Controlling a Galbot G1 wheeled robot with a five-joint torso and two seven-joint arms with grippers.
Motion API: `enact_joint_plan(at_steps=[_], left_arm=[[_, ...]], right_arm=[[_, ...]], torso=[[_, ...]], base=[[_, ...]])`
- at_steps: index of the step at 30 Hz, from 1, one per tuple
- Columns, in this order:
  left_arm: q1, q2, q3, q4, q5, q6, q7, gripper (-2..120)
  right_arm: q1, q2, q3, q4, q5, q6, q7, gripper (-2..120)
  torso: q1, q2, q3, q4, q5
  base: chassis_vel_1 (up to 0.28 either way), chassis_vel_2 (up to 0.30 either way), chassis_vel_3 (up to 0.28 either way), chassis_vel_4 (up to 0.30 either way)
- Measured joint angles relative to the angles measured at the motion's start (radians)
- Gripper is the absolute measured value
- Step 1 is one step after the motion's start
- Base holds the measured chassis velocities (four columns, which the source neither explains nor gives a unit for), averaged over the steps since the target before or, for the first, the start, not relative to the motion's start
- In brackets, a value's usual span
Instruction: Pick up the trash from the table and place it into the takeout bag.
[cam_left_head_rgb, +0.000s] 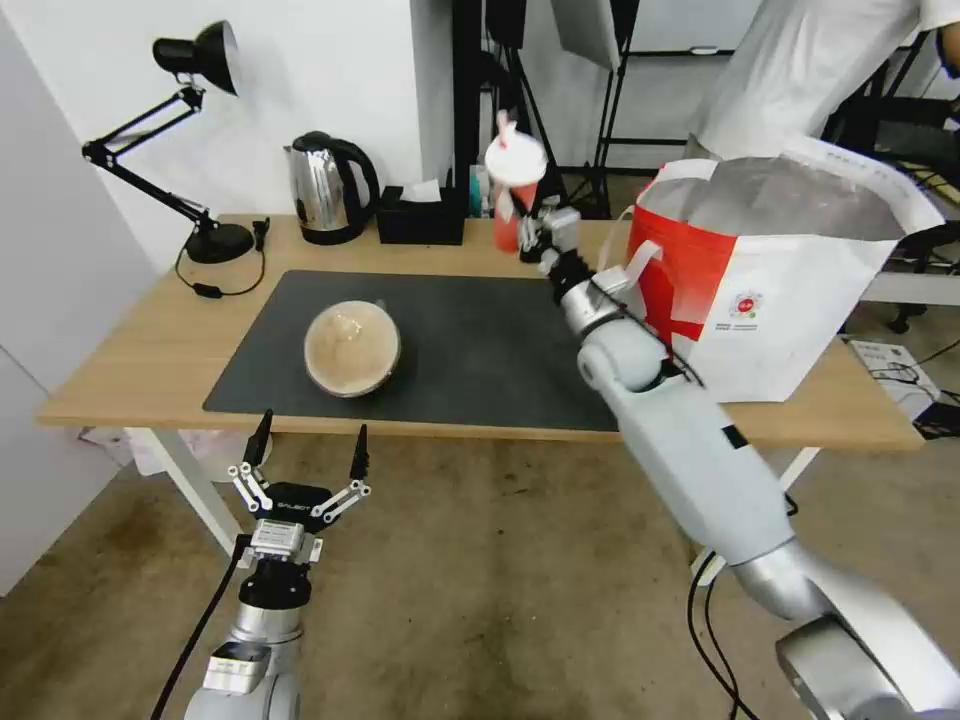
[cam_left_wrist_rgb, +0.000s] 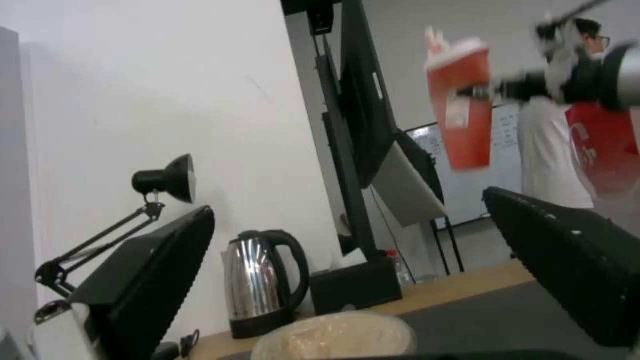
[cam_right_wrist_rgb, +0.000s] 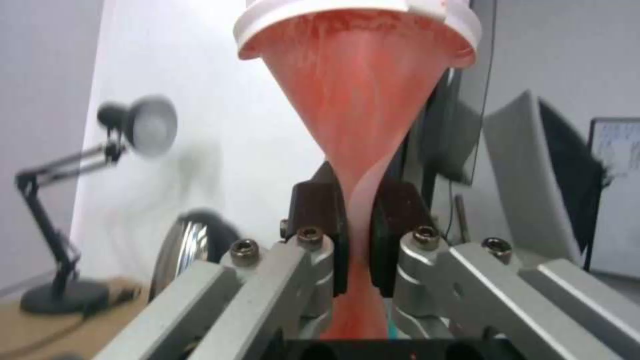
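The transfer step is judged in hand — the red drink cup (cam_left_head_rgb: 512, 190) is held aloft, squeezed in the right gripper (cam_left_head_rgb: 530, 228), beside the takeout bag (cam_left_head_rgb: 790, 290), over whose mouth it must be carried, while the left gripper (cam_left_head_rgb: 308, 448) is parked wide open in front of the table (cam_left_head_rgb: 130, 370).

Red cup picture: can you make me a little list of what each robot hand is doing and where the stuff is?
right gripper: shut on the red cup, lifted above the table, squeezing it thin
left gripper: open, low in front of the table edge
round bowl: on the dark mat, clear lid on
takeout bag: standing open at the table's right end
kettle: at the back, beside the tissue box
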Motion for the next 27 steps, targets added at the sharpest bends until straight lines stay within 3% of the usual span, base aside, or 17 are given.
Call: enact_joint_plan(at_steps=[15, 18, 27], left_arm=[[0.028, 0.0, -0.001, -0.032, 0.003, -0.002, 0.0, 100], [0.035, 0.0, -0.002, -0.042, 0.003, -0.003, 0.0, 100], [0.033, 0.0, -0.004, -0.041, 0.003, -0.003, 0.0, 100]], right_arm=[[0.081, -0.133, 0.08, 0.193, 0.094, -0.161, 0.047, 4], [0.086, -0.177, 0.108, 0.223, 0.089, -0.258, 0.059, 4], [0.085, -0.247, 0.189, 0.241, 0.043, -0.401, 0.08, 4]], torso=[[0.0, 0.0, 0.0, 0.0002, 0.0], [0.0, 0.0, 0.0, 0.0, 0.0001], [0.0, 0.0, 0.0, 0.0, -0.0001]], base=[[0.0, 0.0, 0.0, 0.0], [0.0, 0.0, 0.0, 0.0], [0.0, 0.0, 0.0, 0.0]])
